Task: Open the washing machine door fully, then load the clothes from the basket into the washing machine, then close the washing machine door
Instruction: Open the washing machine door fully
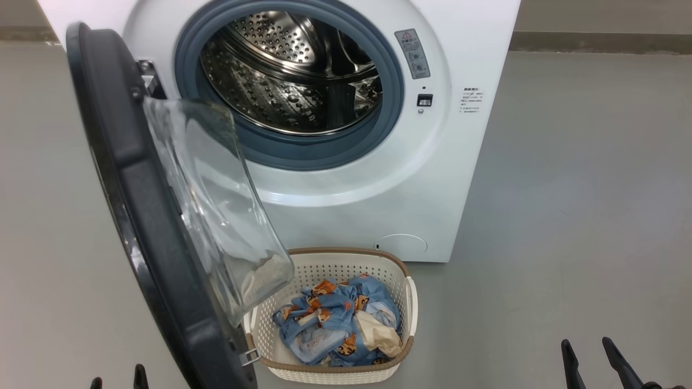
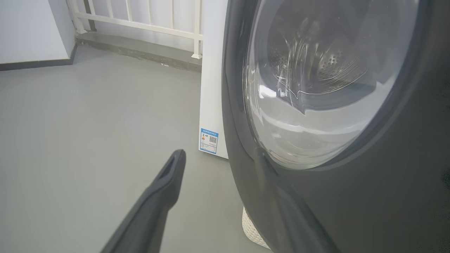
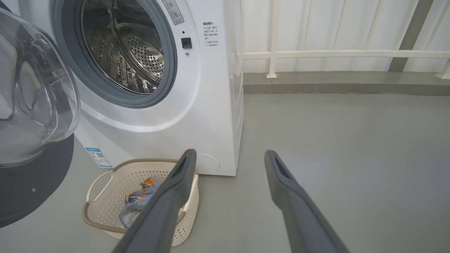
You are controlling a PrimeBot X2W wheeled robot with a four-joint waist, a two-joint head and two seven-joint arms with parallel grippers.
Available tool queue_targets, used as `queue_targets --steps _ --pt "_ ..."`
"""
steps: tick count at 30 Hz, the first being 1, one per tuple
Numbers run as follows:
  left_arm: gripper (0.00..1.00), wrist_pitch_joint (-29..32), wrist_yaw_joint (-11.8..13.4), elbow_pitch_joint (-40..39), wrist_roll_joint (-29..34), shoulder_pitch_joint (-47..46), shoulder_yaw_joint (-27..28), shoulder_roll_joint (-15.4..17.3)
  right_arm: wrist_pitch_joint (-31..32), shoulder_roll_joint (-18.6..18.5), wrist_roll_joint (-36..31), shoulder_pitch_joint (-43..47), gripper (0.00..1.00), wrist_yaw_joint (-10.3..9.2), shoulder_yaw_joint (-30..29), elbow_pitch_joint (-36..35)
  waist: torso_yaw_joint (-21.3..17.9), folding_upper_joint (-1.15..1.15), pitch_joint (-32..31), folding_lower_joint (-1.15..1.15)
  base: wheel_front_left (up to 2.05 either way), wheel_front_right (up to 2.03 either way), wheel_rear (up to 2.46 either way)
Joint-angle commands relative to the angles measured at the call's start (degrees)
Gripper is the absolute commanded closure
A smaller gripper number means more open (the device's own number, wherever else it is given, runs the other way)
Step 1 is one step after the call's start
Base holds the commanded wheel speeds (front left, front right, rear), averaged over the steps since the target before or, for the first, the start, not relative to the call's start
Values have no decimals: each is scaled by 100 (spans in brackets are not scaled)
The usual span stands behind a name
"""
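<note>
Left pincer (image 1: 118, 381), its two long dark fingers spread and empty, sits low just outside the large round door (image 1: 162, 243), which stands wide open: glossy black rim, dark grey inner face, bulging clear glass bowl. Beside the door's lower edge, a small cream perforated plastic basket (image 1: 324, 270) with a brown woven-look rim holds crumpled light blue tiger-print clothes (image 1: 330, 319), before the white boxy washing machine (image 1: 432, 162). Right pincer (image 1: 589, 351), spread and empty, hangs well right of the basket.
</note>
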Motion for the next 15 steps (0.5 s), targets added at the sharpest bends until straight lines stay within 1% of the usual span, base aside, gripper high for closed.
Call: queue_targets --steps 1,8,9,10,11,15 --pt "0 -37 -28 -141 53 -55 178 68 -69 -64 -67 -69 0 10 97 -85 29 0 -6 0 0 0 0" --pt "0 -37 -10 -211 99 -66 132 68 -69 -35 -63 -61 0 10 72 -20 91 0 -9 0 0 0 0" --pt "29 -37 -21 -224 110 -64 124 68 -69 -31 -64 -60 0 10 71 -15 96 0 -12 0 0 0 0" --pt "79 -37 -41 -238 148 -55 107 68 -69 -27 -61 -60 0 10 72 -11 99 0 -14 0 0 0 0" --pt "100 -37 -49 -253 179 -46 91 68 -69 -24 -58 -61 0 10 70 -10 106 0 -15 0 0 0 0" --pt "100 -37 -35 -343 174 -49 44 68 -69 -14 -53 -68 0 10 47 -5 138 0 -8 0 0 0 0"
